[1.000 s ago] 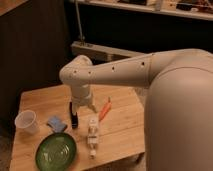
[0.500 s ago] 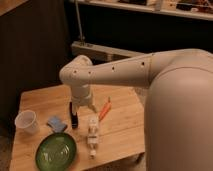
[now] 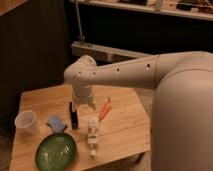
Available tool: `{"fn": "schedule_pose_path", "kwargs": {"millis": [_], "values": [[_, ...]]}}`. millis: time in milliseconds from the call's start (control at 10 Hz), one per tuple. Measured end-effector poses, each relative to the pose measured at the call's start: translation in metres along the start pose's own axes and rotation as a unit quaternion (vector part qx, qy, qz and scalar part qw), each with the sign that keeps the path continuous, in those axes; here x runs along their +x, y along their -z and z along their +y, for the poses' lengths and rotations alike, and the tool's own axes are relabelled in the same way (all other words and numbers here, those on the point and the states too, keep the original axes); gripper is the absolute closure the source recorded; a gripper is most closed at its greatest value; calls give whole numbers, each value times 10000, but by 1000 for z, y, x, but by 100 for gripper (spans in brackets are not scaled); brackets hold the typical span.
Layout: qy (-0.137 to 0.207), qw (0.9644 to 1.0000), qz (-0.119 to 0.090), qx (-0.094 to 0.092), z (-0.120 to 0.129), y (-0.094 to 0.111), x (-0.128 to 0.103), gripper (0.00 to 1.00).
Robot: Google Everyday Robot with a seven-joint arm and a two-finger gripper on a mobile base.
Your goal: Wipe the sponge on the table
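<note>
The robot's white arm [image 3: 150, 75] fills the right of the camera view and hides the far right edge of the table [image 3: 45, 100]; its bulk is cut off by the frame. The arm reaches left over the wooden top and bends down at the wrist, where the gripper [image 3: 83, 106] hangs above the middle of the table. The gripper is part open, though its tip blurs into the things below it.

The green plate [image 3: 42, 159] lies at the near left corner, its glossy face in full view. The clear cup [image 3: 26, 121] stands upright at the left edge; its inside is too dim to read. A white oblong object [image 3: 92, 132], too blurred to name, lies below the gripper. The black bar [image 3: 74, 116] sits just left of the gripper. The sponge [image 3: 56, 124] lies flat on the table, left of the bar, between cup and plate, apart from the gripper. A thin orange item [image 3: 105, 110] lies to the gripper's right.
</note>
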State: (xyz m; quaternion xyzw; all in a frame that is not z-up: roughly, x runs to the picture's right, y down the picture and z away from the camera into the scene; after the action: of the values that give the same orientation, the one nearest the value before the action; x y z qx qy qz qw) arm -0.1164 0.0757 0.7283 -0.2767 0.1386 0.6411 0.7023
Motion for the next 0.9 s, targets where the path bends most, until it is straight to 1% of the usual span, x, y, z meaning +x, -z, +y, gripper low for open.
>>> {"fn": "schedule_pose_path", "kwargs": {"millis": [100, 200, 300, 400, 500, 600, 800, 900], "values": [[160, 9994, -200, -221, 3, -4, -18, 35], [477, 9962, -481, -554, 12, -9, -43, 35], [657, 9941, -585, -634, 18, -12, -54, 35], [867, 9913, -656, -746, 30, -14, -63, 35], [1179, 9864, -682, -922, 49, -15, -72, 35], [1323, 9839, -675, -997, 55, -13, -75, 35], [1623, 9788, -632, -1079, 66, 4, -75, 35], [1737, 9779, -463, -1070, 67, 11, -74, 35]]}}
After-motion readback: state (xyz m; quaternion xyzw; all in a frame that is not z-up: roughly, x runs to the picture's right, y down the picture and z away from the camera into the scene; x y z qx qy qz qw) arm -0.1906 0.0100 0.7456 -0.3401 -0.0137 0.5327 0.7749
